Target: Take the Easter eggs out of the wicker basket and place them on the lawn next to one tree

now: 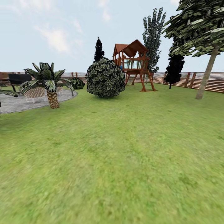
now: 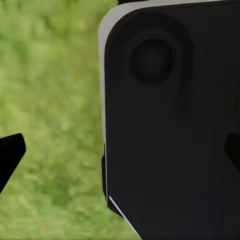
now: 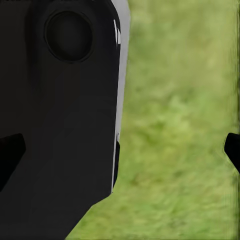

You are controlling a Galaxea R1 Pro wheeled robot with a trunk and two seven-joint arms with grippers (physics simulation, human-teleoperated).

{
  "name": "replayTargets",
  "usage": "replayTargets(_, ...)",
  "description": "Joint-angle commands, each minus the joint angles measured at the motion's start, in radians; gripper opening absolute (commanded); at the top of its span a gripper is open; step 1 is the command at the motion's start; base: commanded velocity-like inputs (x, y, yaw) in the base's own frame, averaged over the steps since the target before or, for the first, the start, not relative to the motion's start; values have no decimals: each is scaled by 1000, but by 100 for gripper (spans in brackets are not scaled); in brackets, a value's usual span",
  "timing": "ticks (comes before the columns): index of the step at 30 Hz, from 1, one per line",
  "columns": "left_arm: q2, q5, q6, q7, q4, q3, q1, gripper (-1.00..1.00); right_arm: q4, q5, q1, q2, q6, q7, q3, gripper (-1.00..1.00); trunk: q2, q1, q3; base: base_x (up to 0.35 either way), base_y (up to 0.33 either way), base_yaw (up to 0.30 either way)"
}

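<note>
- Leftmost in the head view, a short palm [image 1: 51, 85] with a scaly brown trunk stands at the edge of a grey paved patch [image 1: 18, 102].
- Further along, a round bush [image 1: 105, 77] sits before a wooden playhouse [image 1: 133, 63].
- At the right, the tree [image 1: 207, 74] with a pale, leaning trunk rises from the lawn [image 1: 118, 161] near the slatted fence [image 1: 199, 81].
- Left gripper [image 2: 120, 150]: fingertips wide apart, nothing between them.
- Right gripper [image 3: 120, 150]: likewise spread and empty, over grass beside a dark robot panel [image 3: 60, 110].
</note>
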Motion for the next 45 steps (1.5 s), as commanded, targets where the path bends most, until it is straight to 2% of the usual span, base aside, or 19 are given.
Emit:
replayTargets(1, 0, -1, 1, 1, -2, 0, 1, 100, 1, 8, -1, 0, 0, -1, -1, 100, 0, 1, -1, 294, -145, 121)
replayTargets(5, 1, -1, 1, 1, -2, 0, 1, 100, 1, 8, -1, 0, 0, -1, -1, 100, 0, 1, -1, 294, -145, 76)
replayTargets(18, 0, -1, 1, 1, -2, 0, 1, 100, 1, 9, -1, 0, -1, -1, 0, 100, 0, 1, -1, 294, -145, -208)
replayTargets(34, 0, -1, 1, 0, -2, -1, 1, 100, 1, 10, -1, 0, 1, -1, 1, 100, 0, 1, -1, 294, -145, -22)
replayTargets(45, 0, -1, 1, 1, -2, -1, 1, 100, 1, 9, -1, 0, -1, -1, 0, 100, 0, 1, -1, 294, -145, -242)
